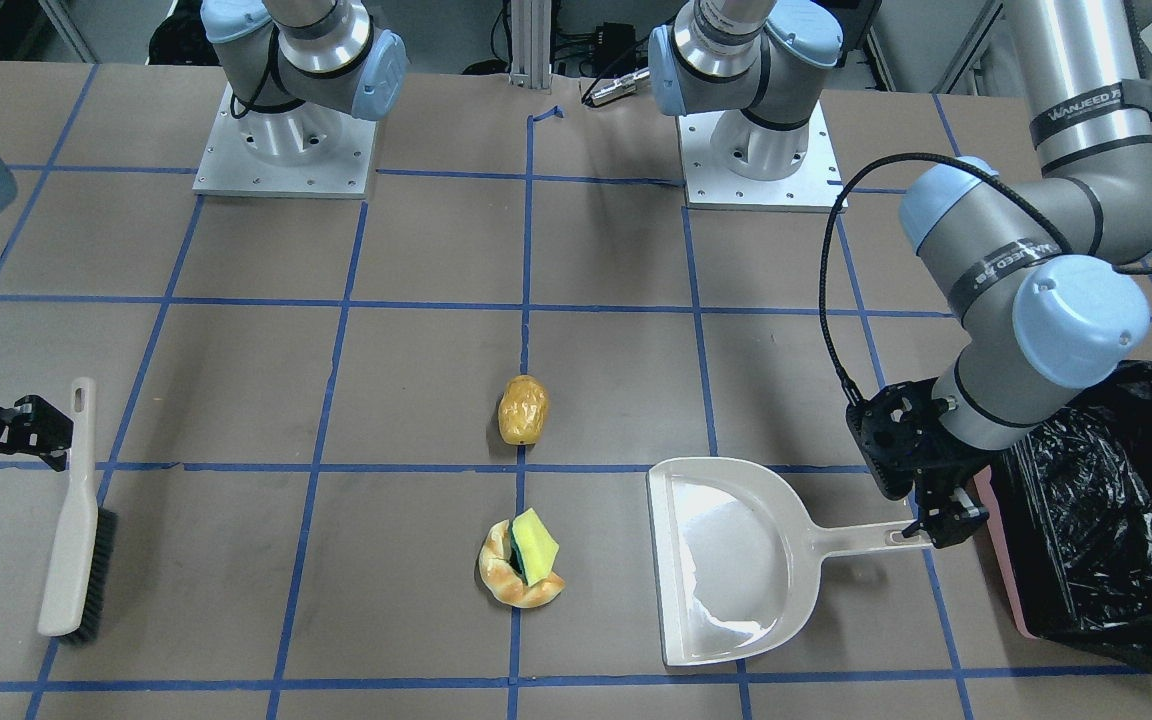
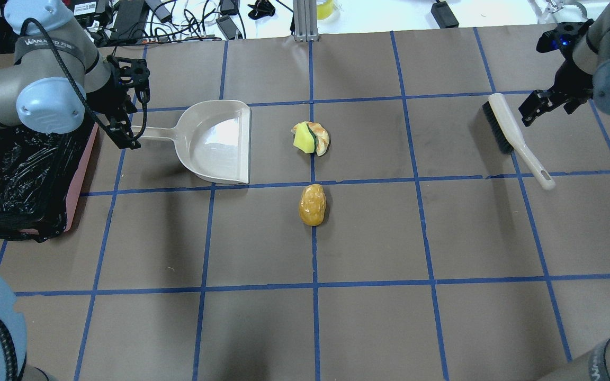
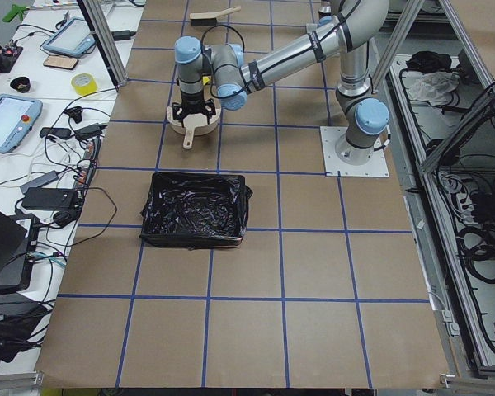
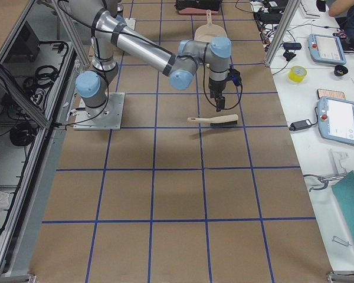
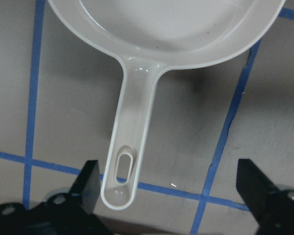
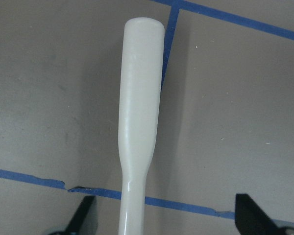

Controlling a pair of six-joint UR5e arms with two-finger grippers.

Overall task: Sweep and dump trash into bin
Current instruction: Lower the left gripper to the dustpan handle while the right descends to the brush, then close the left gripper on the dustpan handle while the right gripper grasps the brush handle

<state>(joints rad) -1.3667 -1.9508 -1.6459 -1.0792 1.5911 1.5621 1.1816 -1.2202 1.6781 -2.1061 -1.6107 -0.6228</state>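
The yellow-orange potato-like piece (image 1: 523,410) (image 2: 312,204) lies at the table's middle. The tan bread ring (image 1: 511,582) (image 2: 324,142) lies beyond it, with the yellow sponge (image 1: 534,545) (image 2: 303,138) resting on it. The pink bin (image 1: 1001,560) (image 2: 80,174), lined with a black bag, stands at the table's left. My left gripper (image 1: 946,520) (image 2: 125,135) (image 5: 169,171) is open over the end of the beige dustpan's handle (image 5: 130,122). My right gripper (image 1: 36,430) (image 2: 535,108) (image 6: 164,205) is open over the white brush (image 6: 139,98).
The dustpan (image 1: 736,560) (image 2: 215,143) lies flat between the bin and the trash, mouth toward the trash. The brush (image 1: 76,520) (image 2: 511,135) lies on its bristles at the far right. Both arm bases (image 1: 284,150) stand at the robot's edge.
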